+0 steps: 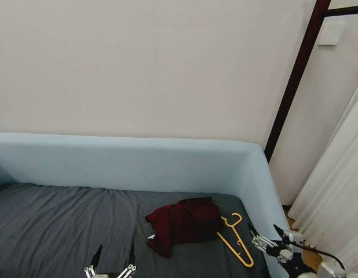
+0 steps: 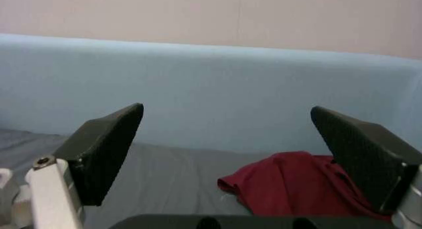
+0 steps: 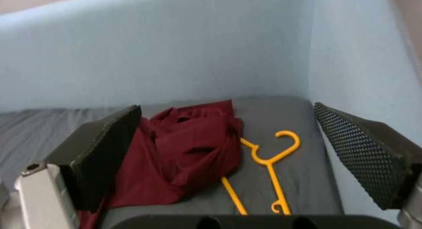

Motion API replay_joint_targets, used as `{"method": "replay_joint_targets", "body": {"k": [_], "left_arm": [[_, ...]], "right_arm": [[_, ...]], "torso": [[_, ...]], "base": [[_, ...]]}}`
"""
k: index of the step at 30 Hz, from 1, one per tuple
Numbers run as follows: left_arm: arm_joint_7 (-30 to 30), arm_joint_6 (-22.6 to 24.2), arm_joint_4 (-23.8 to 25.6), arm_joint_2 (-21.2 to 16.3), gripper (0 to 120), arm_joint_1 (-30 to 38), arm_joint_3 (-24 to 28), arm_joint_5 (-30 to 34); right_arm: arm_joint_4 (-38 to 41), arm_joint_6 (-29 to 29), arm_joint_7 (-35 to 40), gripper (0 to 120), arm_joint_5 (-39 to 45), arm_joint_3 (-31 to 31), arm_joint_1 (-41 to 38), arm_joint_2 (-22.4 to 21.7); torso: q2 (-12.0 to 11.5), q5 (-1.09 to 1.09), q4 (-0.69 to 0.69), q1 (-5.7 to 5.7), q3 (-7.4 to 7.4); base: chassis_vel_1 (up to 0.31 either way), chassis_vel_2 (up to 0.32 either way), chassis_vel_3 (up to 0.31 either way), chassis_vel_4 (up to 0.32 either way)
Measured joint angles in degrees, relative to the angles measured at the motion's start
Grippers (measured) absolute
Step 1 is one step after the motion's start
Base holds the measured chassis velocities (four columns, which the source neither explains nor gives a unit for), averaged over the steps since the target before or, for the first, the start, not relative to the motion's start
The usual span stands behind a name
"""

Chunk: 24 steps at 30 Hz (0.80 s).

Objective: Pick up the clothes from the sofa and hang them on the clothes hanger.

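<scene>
A crumpled dark red garment (image 1: 182, 223) lies on the grey sofa seat (image 1: 63, 226), near the right end. A yellow hanger (image 1: 237, 238) lies flat just right of it, touching its edge. My left gripper (image 1: 115, 255) hovers open low over the seat, in front of and left of the garment (image 2: 297, 187). My right gripper (image 1: 265, 234) is open at the sofa's right arm, beside the hanger. In the right wrist view the garment (image 3: 181, 152) and hanger (image 3: 264, 164) lie between the open fingers (image 3: 99, 155), farther off.
The light blue sofa back (image 1: 127, 165) runs behind the seat and the right armrest (image 1: 261, 197) walls the end. A dark door frame (image 1: 292, 87) and white curtain (image 1: 341, 197) stand to the right. Bare grey seat stretches to the left.
</scene>
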State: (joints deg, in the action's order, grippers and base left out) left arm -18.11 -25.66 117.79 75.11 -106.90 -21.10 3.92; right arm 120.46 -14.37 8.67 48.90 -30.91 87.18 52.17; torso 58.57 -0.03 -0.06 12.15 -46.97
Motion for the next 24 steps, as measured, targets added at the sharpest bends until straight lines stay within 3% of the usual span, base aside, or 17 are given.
{"method": "replay_joint_targets", "body": {"k": [4, 9, 14, 24], "left_arm": [[-0.11, -0.39, -0.4, 1.32, 100, -0.82, -0.08, -0.86], [-0.27, -0.73, -0.58, 2.51, 100, -1.23, -0.12, -1.86], [-0.4, -0.81, -0.59, 3.73, 100, -1.99, -0.67, -2.35], [-0.49, -0.93, -0.8, 5.47, 100, -2.95, -0.94, -3.24]], "right_arm": [[-5.21, -1.96, 0.32, 100, 4.74, 6.58, -7.97, -5.36], [-10.62, -3.56, 1.47, 100, 7.41, 13.3, -17.91, -4.91], [-23.07, -8.11, 5.46, 100, 12.62, 23.69, -32.99, 2.03], [-43.8, -11.81, 8.36, 100, 11.4, 28.1, -42.64, 13.13]], "torso": [[0.0, -0.01, -0.03, 0.0, 0.0], [0.0, -0.03, -0.02, 0.0, 0.0], [-0.01, -0.01, 0.02, 0.0, 0.0], [-0.01, -0.02, -0.02, 0.0, 0.0]], "base": [[0.0, 0.0, 0.0, 0.0], [0.0, 0.0, 0.0, 0.0], [0.0, 0.0, 0.0, 0.0], [0.0, 0.0, 0.0, 0.0]]}}
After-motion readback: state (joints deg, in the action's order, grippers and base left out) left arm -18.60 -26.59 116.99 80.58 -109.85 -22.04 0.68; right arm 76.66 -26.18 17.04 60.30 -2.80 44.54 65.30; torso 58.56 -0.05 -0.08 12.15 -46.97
